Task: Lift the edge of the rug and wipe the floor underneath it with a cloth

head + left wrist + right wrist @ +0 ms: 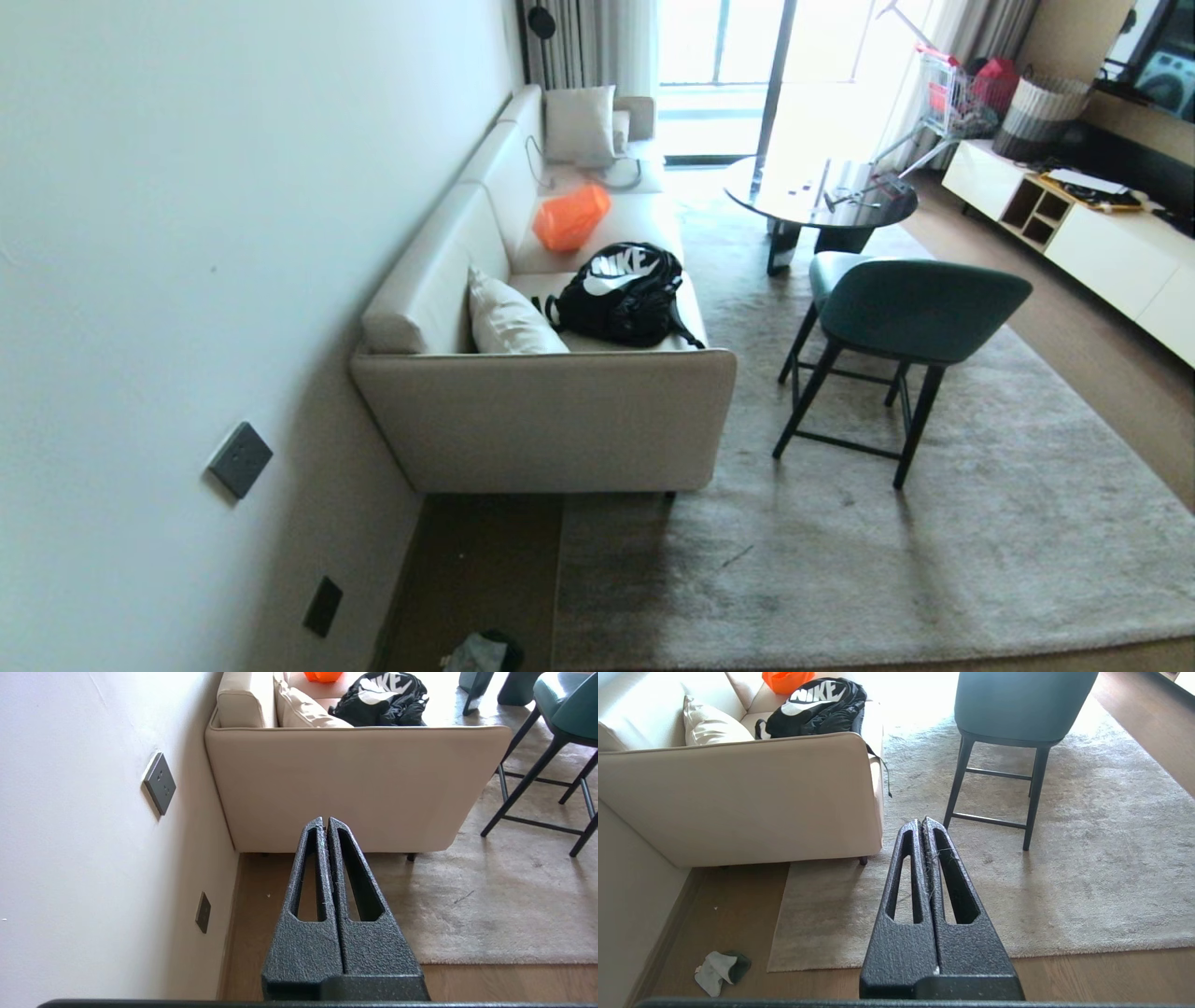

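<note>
One rug [1064,896] spread beside sofa [752,798] | rug edge [777,914] flat on floor [724,896] | cloth [720,970] crumpled on floor near wall, apart from rug | left gripper [325,820] closed, empty | right gripper [922,822] closed, empty

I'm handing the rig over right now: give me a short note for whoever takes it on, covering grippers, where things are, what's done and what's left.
Left gripper: shut, empty, held clear above the floor near the wall.
Right gripper: shut, empty, over the rug.
Cloth: crumpled on the bare floor near the wall, beside the rug's near corner, not touching the rug.
Rug edge: lying flat in front of the sofa.
Done: nothing yet.
Left: pick up the cloth, lift the rug edge, wipe underneath.
</note>
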### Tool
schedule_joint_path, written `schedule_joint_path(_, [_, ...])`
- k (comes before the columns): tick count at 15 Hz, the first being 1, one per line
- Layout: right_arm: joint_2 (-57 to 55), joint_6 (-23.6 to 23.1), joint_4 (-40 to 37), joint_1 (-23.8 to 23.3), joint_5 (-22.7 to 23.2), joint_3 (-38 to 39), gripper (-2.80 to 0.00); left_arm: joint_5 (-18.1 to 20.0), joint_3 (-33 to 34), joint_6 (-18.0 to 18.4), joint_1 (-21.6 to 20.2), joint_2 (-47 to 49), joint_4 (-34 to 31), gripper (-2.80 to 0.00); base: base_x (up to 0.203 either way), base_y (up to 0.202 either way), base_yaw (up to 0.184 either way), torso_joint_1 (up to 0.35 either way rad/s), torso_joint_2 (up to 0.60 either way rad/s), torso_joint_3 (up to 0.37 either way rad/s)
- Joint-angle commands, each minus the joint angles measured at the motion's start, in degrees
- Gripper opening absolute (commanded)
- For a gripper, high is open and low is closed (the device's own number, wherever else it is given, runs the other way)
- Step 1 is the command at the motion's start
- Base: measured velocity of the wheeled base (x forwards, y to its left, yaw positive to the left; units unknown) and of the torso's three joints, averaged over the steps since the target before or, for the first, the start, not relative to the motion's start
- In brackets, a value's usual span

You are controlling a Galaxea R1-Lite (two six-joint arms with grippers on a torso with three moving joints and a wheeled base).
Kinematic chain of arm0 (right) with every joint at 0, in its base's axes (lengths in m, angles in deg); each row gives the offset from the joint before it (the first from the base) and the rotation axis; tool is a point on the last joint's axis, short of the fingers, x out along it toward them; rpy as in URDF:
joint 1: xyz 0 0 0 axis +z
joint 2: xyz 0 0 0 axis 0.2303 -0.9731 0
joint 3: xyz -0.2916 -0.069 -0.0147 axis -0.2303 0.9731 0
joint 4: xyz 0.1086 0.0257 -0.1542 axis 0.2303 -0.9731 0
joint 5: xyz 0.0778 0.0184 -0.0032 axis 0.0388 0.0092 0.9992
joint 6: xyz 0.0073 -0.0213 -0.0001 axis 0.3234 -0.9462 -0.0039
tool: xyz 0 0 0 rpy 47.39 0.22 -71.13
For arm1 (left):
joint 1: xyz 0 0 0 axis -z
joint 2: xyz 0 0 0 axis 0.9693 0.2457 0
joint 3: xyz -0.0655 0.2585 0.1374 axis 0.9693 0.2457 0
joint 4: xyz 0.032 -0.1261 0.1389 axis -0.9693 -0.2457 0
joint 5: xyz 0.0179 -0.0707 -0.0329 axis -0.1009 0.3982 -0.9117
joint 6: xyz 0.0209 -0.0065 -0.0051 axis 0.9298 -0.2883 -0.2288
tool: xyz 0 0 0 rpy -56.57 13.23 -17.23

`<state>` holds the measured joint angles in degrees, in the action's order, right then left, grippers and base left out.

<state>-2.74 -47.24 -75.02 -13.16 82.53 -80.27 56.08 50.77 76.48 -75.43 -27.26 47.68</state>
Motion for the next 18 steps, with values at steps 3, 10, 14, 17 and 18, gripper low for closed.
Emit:
schedule_joint_path(3, [-0.1,0.0,0.0,0.0,0.0,0.0,-2.80,0.0,0.0,0.0,0.0,0.0,0.0,-2.80,0.000,0.000,0.000,0.000,0.00,0.000])
schedule_joint_path(10, [-0.1,0.0,0.1,0.0,0.0,0.0,-2.80,0.0,0.0,0.0,0.0,0.0,0.0,-2.80,0.000,0.000,0.000,0.000,0.00,0.000])
schedule_joint_path(14, [-0.1,0.0,0.0,0.0,0.0,0.0,-2.80,0.0,0.0,0.0,0.0,0.0,0.0,-2.80,0.000,0.000,0.000,0.000,0.00,0.000])
schedule_joint_path(17, [-0.1,0.1,0.1,0.0,0.0,0.0,-2.80,0.0,0.0,0.0,0.0,0.0,0.0,-2.80,0.000,0.000,0.000,0.000,0.00,0.000])
schedule_joint_path(18, [-0.1,0.0,0.1,0.0,0.0,0.0,-2.80,0.0,0.0,0.0,0.0,0.0,0.0,-2.80,0.000,0.000,0.000,0.000,0.00,0.000])
